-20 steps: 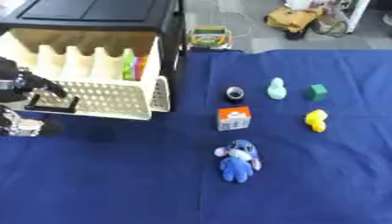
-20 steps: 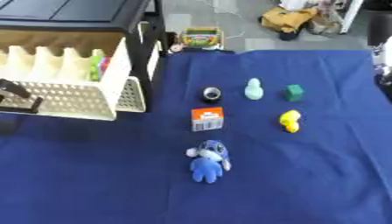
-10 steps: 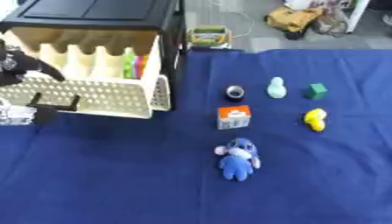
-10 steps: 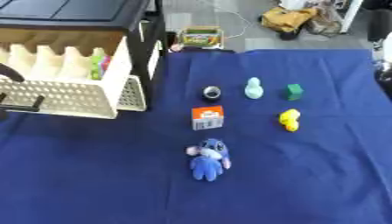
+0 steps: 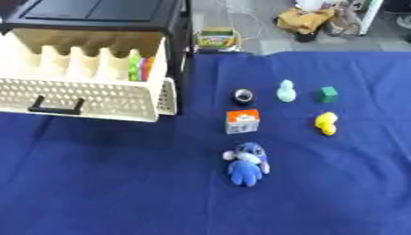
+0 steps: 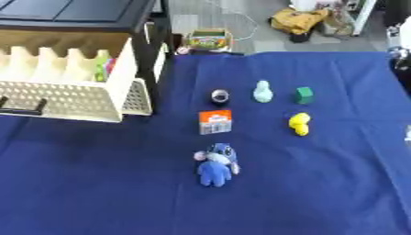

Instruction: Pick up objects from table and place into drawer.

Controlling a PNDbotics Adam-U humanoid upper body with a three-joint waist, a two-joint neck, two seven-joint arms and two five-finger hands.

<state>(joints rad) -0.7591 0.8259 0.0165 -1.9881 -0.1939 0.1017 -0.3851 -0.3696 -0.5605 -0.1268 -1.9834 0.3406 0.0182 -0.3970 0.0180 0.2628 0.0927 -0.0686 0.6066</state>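
Left robot hand gone from drawer (image 5: 88, 98) front (only part of right robot hand visible now, state can't tell). Drawer open at counter (image 5: 120, 183) left edge; 6 objects mid-counter, blue plush (image 5: 247, 164) nearest.

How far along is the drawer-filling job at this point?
Done: the drawer stands pulled open, with something green and orange already inside. In hand: nothing, and no robot hand is clearly in view. Left on the blue cloth: the black ring, pale figure, green cube, yellow toy, orange box and blue plush.
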